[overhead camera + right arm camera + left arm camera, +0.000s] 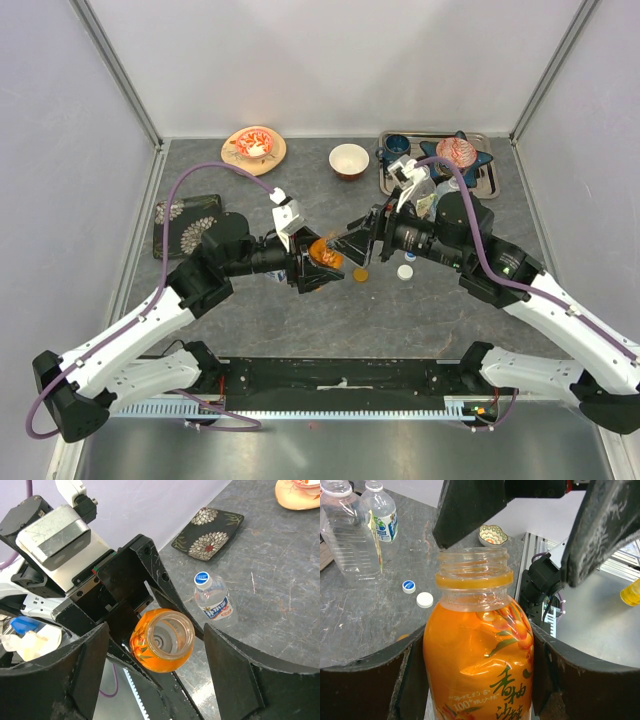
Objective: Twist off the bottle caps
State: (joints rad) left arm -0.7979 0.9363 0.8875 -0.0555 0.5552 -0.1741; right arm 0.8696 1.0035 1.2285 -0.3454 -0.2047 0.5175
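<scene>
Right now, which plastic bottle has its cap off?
The short orange plastic bottle in the left gripper: its threaded neck is bare.

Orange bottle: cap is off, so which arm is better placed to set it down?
Left. The left gripper is clamped on the orange bottle; the right gripper is open and holds nothing.

Uncapped orange bottle, held tilted

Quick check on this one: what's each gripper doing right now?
Left gripper: closed on the orange bottle, whose cap is off.
Right gripper: open, holding nothing, jaws either side of the bottle's open mouth.
</scene>
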